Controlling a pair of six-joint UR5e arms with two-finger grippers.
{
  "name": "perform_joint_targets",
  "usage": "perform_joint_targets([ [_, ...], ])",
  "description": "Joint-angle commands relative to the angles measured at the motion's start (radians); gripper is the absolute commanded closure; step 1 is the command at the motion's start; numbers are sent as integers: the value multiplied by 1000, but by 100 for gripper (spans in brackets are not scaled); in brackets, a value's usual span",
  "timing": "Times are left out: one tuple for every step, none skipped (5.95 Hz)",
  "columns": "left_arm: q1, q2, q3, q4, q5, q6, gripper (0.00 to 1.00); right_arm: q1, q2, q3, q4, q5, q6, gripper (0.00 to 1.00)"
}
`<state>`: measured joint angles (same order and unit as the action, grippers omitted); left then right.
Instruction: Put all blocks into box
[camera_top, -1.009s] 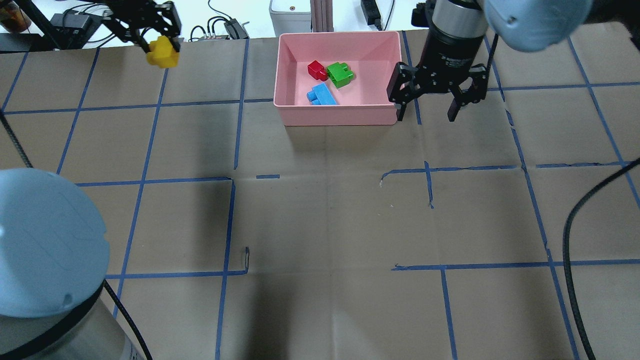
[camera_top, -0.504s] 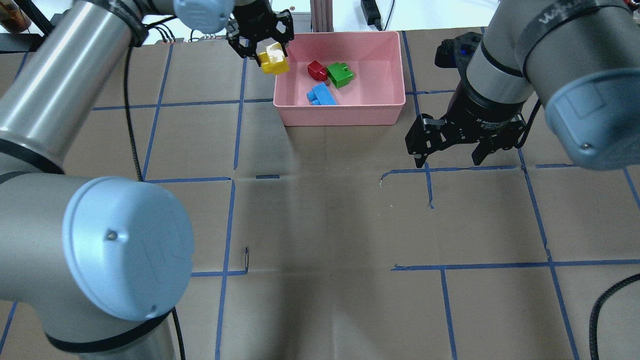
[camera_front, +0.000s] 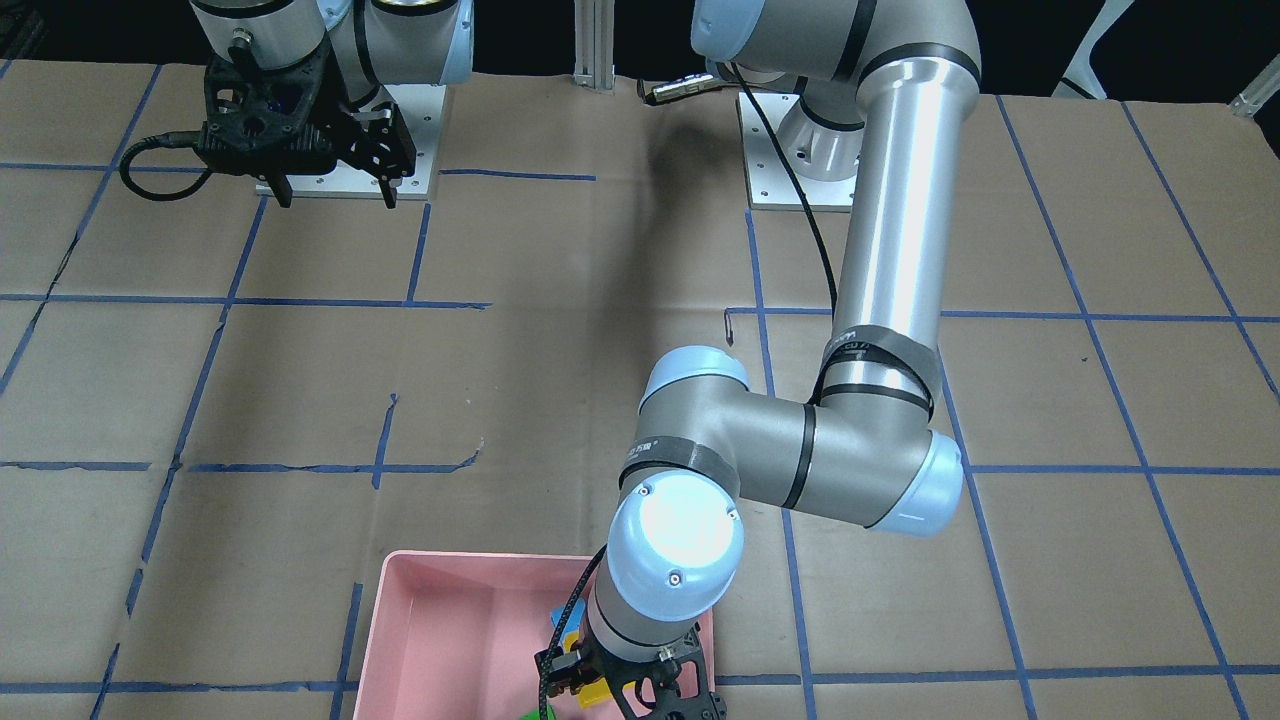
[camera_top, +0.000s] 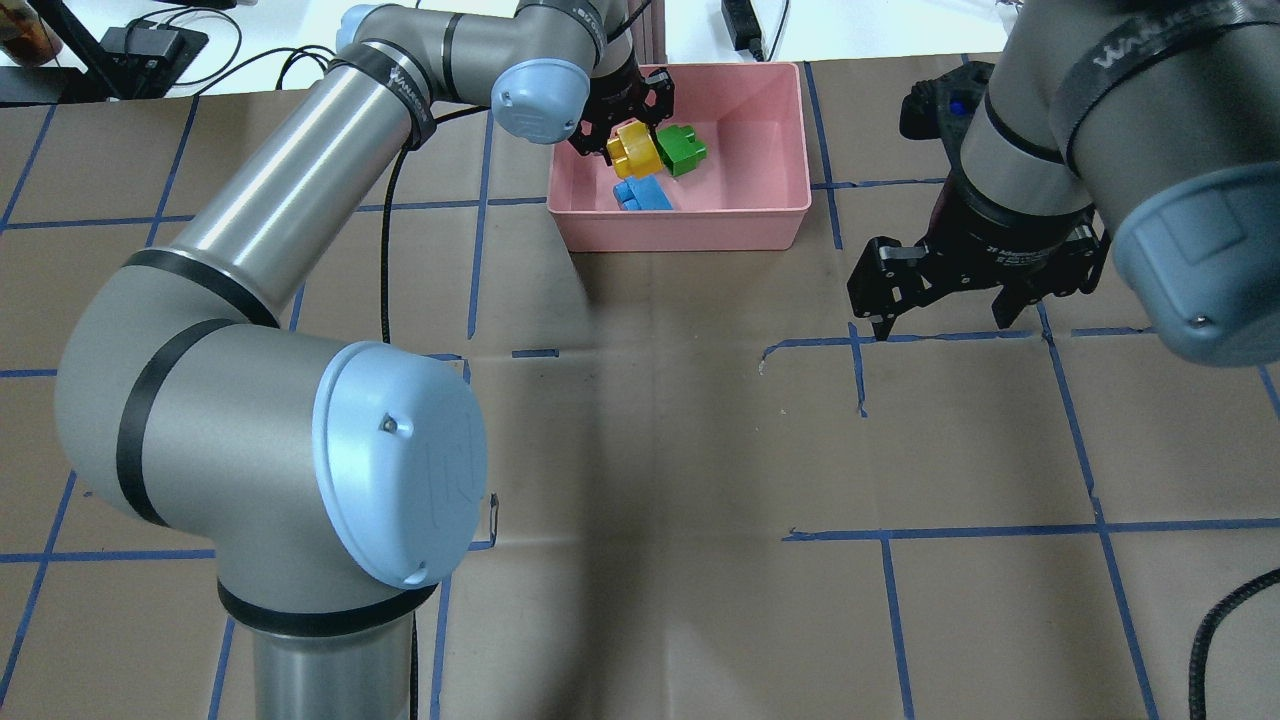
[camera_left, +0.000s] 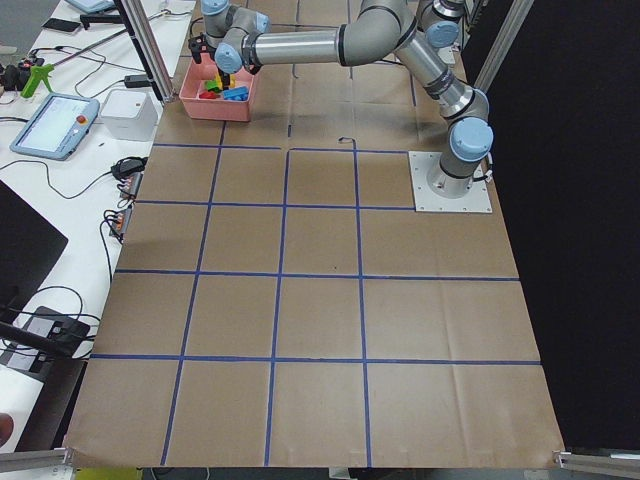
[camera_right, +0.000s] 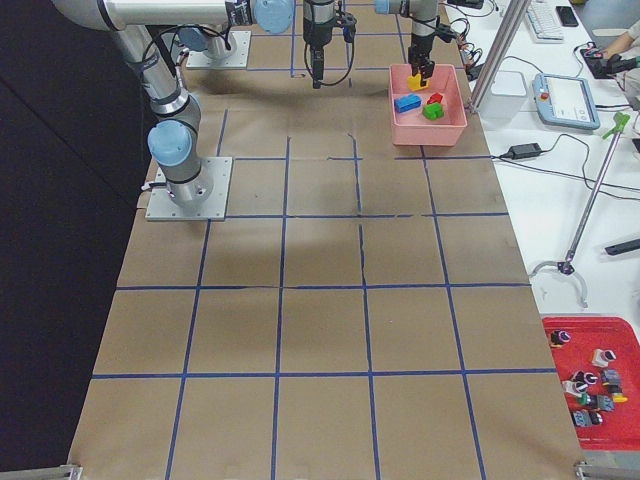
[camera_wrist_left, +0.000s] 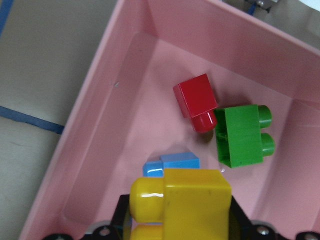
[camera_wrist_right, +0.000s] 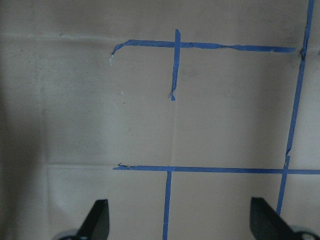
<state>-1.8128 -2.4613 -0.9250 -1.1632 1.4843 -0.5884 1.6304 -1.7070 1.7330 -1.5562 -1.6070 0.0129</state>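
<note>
The pink box (camera_top: 690, 230) stands at the table's far edge. In the left wrist view the red block (camera_wrist_left: 196, 100), the green block (camera_wrist_left: 242, 135) and the blue block (camera_wrist_left: 172, 164) lie on the box's floor (camera_wrist_left: 125, 150). My left gripper (camera_top: 630, 138) is shut on the yellow block (camera_top: 635, 148) and holds it above the box's left half, over the red and blue blocks. The yellow block (camera_wrist_left: 182, 202) fills the bottom of the wrist view. In the overhead view the green block (camera_top: 682, 150) and blue block (camera_top: 643, 192) show; the red one is hidden. My right gripper (camera_top: 942, 322) is open and empty over bare table, right of the box.
Blue tape lines cross the brown table cover. Cables, a power adapter (camera_top: 150, 45) and an aluminium post (camera_top: 640, 30) lie just beyond the table's far edge behind the box. A red tray (camera_right: 590, 380) with small parts stands off the table.
My left gripper has carried the yellow block rightward from the box's left rim to over its inside. My right gripper has drawn slightly back toward the robot, still open.
</note>
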Motion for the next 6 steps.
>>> perform_joint_targets([
  [-2,16,-3,7,7,15,1,2,0,7,1,10,-5,0],
  [3,72,-23,-9,2,27,1,3,-8,-1,-2,88,2,0],
  [24,152,-61,-79,11,144,1,2,-5,-1,-4,128,2,0],
  [89,262,-137,-166,14,285,1,3,6,-1,-56,128,1,0],
  [157,392,-250,-214,16,446,1,3,10,8,-118,125,5,0],
  [220,541,-409,-228,17,570,1,3,4,14,-101,115,7,0],
])
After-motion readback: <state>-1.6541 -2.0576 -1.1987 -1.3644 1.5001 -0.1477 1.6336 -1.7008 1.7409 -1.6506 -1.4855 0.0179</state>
